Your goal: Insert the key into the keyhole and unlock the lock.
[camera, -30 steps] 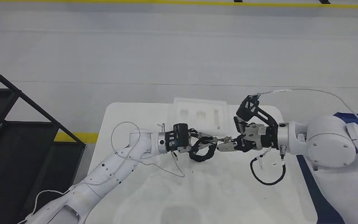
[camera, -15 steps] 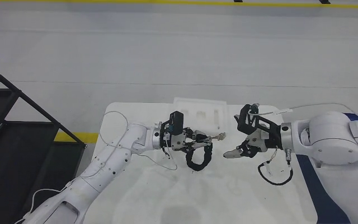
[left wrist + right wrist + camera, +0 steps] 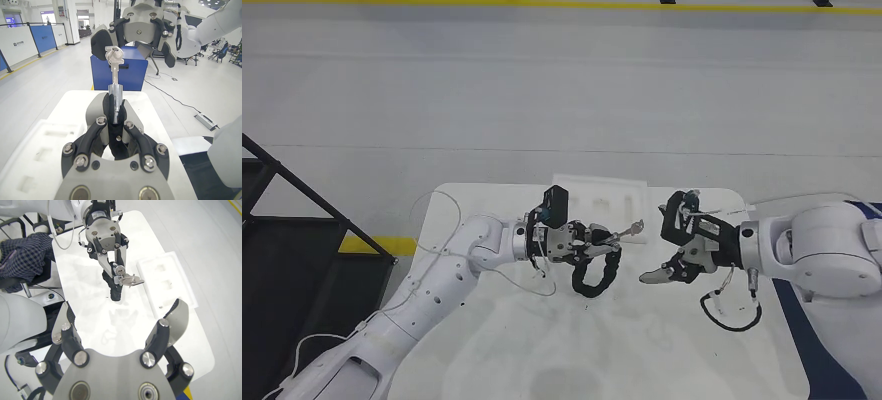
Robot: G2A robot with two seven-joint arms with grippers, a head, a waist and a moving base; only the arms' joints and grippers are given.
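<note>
My left gripper (image 3: 587,242) is shut on the chrome cylinder of the lock (image 3: 115,98), held above the white table (image 3: 492,330). The lock's black cable loop (image 3: 592,280) hangs under it. The silver key (image 3: 114,58) sits in the keyhole, its head sticking out toward the right arm; spare keys hang on its ring (image 3: 131,280). My right gripper (image 3: 662,246) stands open a short way from the key head, touching nothing. From the right wrist, the cylinder face (image 3: 119,271) shows between the left fingers (image 3: 105,266), beyond my open right gripper (image 3: 122,309).
A white foam tray (image 3: 592,195) with several empty recesses lies at the table's far edge, just behind the lock. A black cable loop (image 3: 730,315) hangs from the right wrist. A checked cloth (image 3: 22,256) lies on a chair off the table.
The right gripper was near the key head a second ago, already open; it has stayed open and moved only a little. The left arm has pulled the lock slightly left, key still in it.
</note>
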